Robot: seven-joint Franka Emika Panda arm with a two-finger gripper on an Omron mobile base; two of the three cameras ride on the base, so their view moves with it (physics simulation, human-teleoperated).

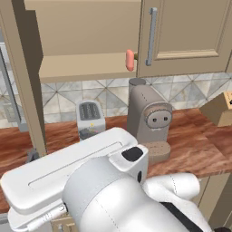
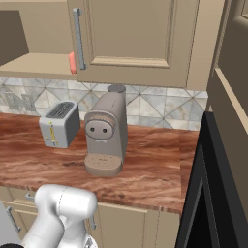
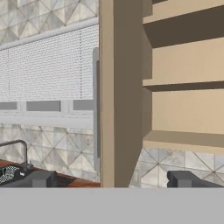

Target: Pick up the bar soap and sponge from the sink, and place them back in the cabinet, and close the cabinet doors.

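Fingers (image 3: 112, 178) spread wide, nothing grasped, pointed at open left cabinet door (image 3: 114, 94) seen edge-on. Bar soap (image 1: 130, 60) set on cabinet (image 1: 84, 65) bottom shelf, beside shut right door (image 1: 186, 36). Toaster (image 1: 90, 117), coffee machine (image 1: 148, 121) on bench (image 1: 195, 145).

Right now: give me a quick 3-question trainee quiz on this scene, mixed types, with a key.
1. True or false: the bar soap lies on the bottom shelf of the cabinet.
2. What stands on the counter right beside the toaster? A kettle, B coffee machine, C blender.
3. Fill in: the end effector has its jaws ___.

Key: 1 true; 2 B; 3 open.
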